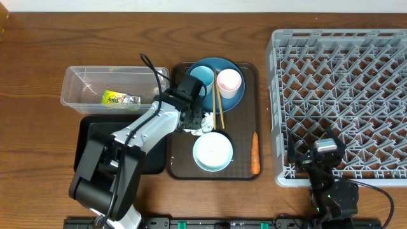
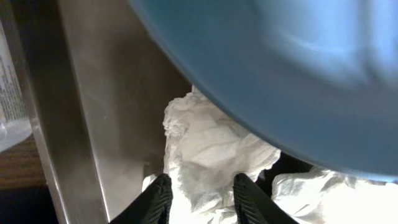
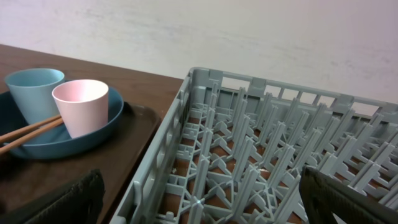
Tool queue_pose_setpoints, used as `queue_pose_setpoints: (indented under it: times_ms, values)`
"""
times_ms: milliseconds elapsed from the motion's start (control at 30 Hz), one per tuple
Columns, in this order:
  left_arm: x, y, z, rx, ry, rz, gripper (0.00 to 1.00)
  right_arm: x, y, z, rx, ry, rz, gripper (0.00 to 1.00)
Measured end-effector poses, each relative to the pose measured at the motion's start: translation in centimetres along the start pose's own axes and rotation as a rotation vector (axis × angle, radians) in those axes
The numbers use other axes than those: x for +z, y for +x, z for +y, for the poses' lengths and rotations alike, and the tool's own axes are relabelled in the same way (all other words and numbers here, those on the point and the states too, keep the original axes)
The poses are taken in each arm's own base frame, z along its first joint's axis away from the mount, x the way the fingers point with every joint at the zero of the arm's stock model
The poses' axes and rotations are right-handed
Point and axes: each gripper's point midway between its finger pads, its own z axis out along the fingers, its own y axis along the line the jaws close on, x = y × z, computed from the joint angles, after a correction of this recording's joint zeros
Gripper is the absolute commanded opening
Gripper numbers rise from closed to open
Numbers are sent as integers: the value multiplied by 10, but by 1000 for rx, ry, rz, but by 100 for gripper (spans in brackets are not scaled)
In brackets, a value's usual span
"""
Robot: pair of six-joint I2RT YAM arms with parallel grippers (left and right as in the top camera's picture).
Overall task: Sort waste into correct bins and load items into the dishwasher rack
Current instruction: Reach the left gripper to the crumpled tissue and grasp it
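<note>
A: Left fingers (image 2: 157, 200)?
B: Down on the napkin (image 2: 211, 149), which lay on the brown tray (image 1: 245, 130) just under the plate (image 1: 234, 100) rim. They were part-open with paper between them. Couldn't tell if it was clamped.
A: Why there?
B: The napkin was waste, so likely bound for a bin. The tub (image 1: 70, 89) already held the wrapper (image 1: 121, 98). The black tray (image 1: 89, 130) sat beside it, half under the arm.
A: Right fingers (image 3: 68, 199)?
B: Spread wide and empty, parked at the near edge of the rack (image 1: 343, 83). Probably kept clear so the arms wouldn't clash.
A: Dishes?
B: None were in the rack. The blue cup (image 1: 202, 77) and pink cup (image 1: 229, 81) stood on the plate, and the chopsticks (image 1: 219, 108) lay across its rim. The bowl (image 1: 213, 151) and carrot (image 1: 255, 154) were on the brown tray. Waste first made sense, since the napkin was crowding the plate.
</note>
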Motion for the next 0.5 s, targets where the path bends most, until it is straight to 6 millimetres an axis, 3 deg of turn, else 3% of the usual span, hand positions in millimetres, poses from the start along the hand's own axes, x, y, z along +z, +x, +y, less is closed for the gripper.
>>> queue_pose_setpoints:
  times_ms: [200, 333, 433, 500]
  values:
    - [0, -2, -1, -9, 3, -9, 28, 0, 0, 0, 0, 0, 0, 99]
    - [1, -1, 0, -21, 2, -6, 19, 0, 0, 0, 0, 0, 0, 99]
    - [2, 2, 1, -28, -1, 1, 6, 0, 0, 0, 0, 0, 0, 99]
    - [3, 4, 1, -24, -3, 6, 6, 0, 0, 0, 0, 0, 0, 99]
